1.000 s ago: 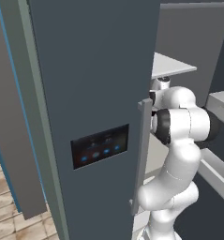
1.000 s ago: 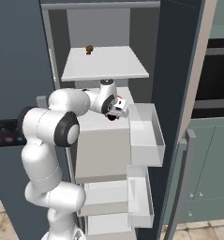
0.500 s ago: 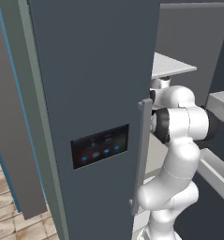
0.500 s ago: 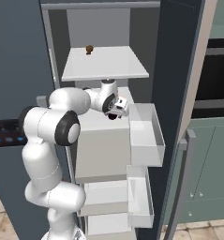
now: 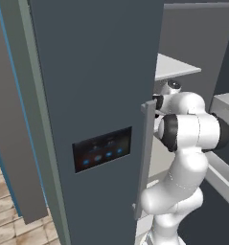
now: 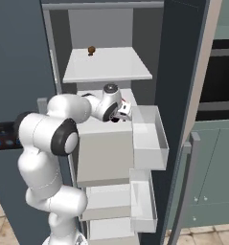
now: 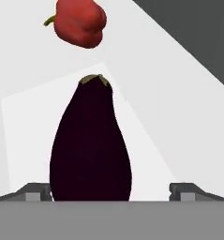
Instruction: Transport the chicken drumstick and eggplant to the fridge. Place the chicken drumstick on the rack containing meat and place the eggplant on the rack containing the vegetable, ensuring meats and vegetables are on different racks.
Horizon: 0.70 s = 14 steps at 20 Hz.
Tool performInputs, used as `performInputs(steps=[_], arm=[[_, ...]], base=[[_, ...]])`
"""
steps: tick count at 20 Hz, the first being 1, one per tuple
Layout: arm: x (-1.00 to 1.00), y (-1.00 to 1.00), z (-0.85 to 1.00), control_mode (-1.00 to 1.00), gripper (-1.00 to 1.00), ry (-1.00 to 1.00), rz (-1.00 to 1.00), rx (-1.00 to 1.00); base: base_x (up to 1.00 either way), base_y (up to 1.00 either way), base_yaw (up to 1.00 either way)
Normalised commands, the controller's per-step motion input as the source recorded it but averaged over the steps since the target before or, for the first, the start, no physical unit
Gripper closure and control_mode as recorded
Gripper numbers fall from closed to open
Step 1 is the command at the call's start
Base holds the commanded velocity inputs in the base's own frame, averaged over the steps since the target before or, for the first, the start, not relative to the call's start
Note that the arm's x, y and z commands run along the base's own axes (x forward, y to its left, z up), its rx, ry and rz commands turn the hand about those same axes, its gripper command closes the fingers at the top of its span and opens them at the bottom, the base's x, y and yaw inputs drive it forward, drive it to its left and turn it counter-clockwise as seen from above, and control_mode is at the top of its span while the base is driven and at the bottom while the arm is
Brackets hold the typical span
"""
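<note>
The claw [image 7: 111, 190] has been spread wide over the last second, so the eggplant [image 7: 91, 140] is let go and left lying on the pale fridge [image 6: 178, 72] rack [image 7: 179, 122], stem end toward a red bell pepper [image 7: 80, 22]. So the veggie half looks pretty much done. The chicken drumstick [image 6: 91, 50] is seen on the upper shelf [image 6: 120, 67].

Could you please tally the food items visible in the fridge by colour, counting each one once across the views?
Dark purple: 1, the eggplant
Red: 1, the bell pepper
Brown: 1, the small item on the upper shelf
Total: 3
</note>
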Motion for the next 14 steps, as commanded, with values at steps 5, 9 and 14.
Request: performInputs(steps=[5,9,14], arm=[[-0.26,-0.02,-0.09,-1.00,-1.00,-0.13,0.00,0.00],[-0.56,0.00,0.50,-1.00,-1.00,-0.09,0.00,0.01],[-0.66,0.00,0.54,-1.00,-1.00,0.00,-0.01,0.01]], base=[[0.00,0.00,0.00],[0.00,0.00,0.00],[0.00,0.00,0.00]])
